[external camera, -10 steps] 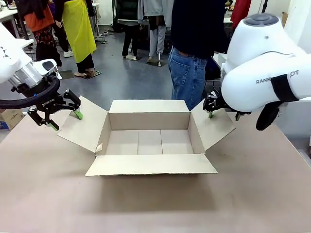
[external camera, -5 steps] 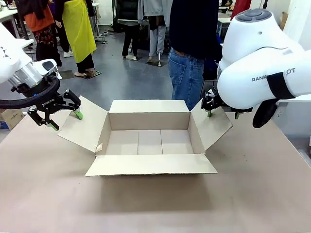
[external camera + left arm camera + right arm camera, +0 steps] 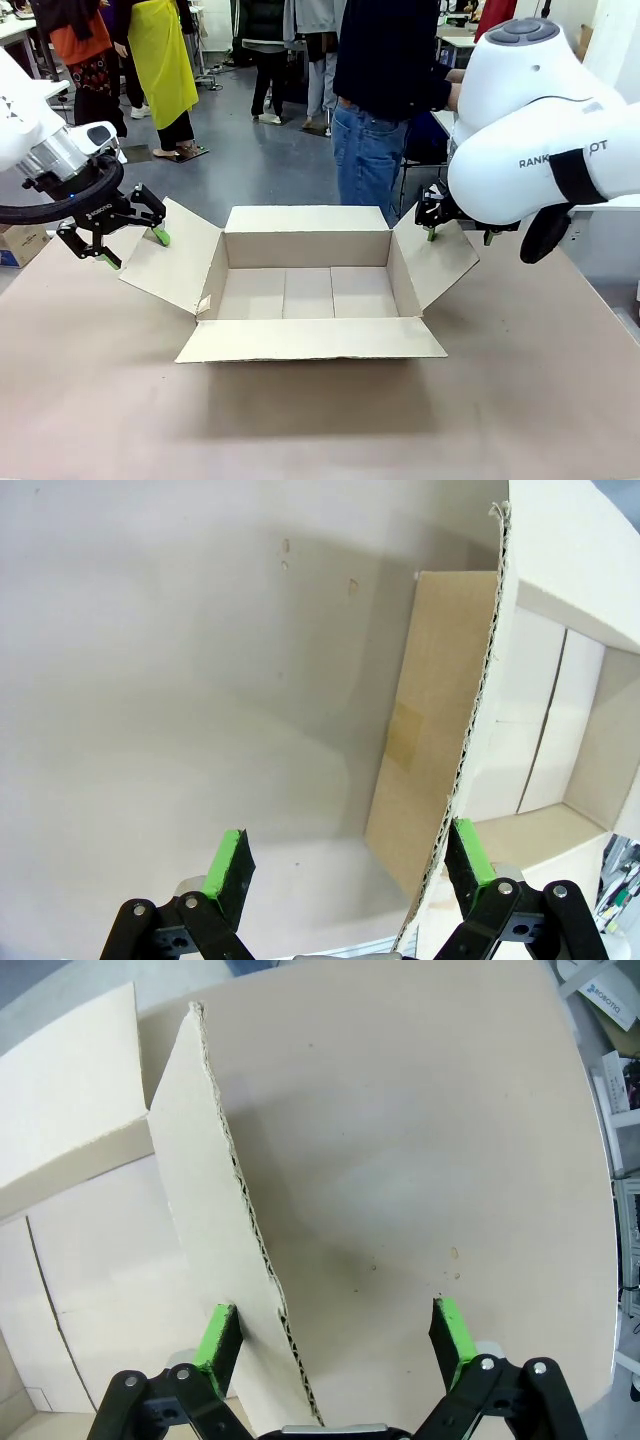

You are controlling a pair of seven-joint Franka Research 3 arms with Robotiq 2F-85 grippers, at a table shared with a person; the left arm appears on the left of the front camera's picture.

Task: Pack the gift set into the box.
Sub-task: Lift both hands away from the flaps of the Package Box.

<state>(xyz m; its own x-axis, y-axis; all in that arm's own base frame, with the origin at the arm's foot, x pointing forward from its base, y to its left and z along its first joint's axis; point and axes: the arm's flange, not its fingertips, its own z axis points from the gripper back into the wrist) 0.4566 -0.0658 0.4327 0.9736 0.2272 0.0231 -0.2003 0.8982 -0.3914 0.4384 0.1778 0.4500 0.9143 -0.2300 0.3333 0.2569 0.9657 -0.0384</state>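
The large brown corrugated cardboard box sits open (empty inside). The left gripper straddles its left flap and the right gripper its right flap, both spread wide, clamping nothing.

Robot lab: white arms, grey floor, bystanders.

The left arm comes in low at the left of the box. Its wrist is angled down towards the box's left flap. The left gripper is spread wide and the flap's outer edge stands between its fingers, close to one green pad and well clear of the other.

The right arm bulks high at the box's right. The right gripper is just as wide apart, and the right flap's edge stands between its fingers beside one pad.
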